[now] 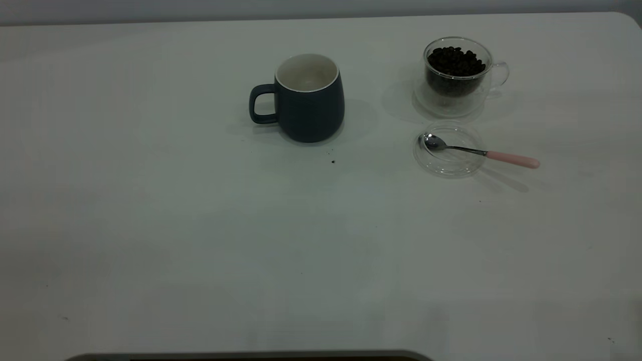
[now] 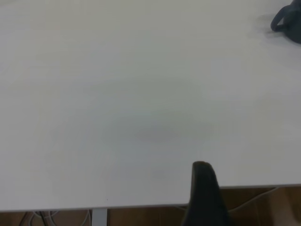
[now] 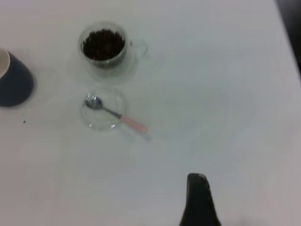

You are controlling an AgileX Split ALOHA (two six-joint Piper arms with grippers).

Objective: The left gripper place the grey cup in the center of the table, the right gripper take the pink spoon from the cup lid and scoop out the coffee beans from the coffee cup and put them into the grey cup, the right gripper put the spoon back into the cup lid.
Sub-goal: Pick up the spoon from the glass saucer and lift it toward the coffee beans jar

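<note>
Grey cup [image 1: 307,103]: upright near the middle of the desk [image 1: 150,225], handle turned toward the left side, white inside apparently empty; its placement is judged done. Coffee cup [image 1: 455,75]: set well to the right of it, filled with coffee beans [image 1: 455,62]. Cup lid [image 1: 446,150]: laid just in front of the coffee cup, with the bowl of the pink spoon [image 1: 481,153] rested in it and the pink handle projected over the rim toward the right.

Step in hand, as judged: the spoon is to be taken up by the right claw [image 3: 200,202]. The pink handle is best pinched where it overhangs the lid, clear of the glass, and lifted level so the lid is not dragged.

Right claw: only one dark finger is seen, well apart from the spoon; nothing is touched; its spread cannot be told. Left claw [image 2: 204,193]: parked at the desk edge, far from the grey cup; spread likewise not determinable.
</note>
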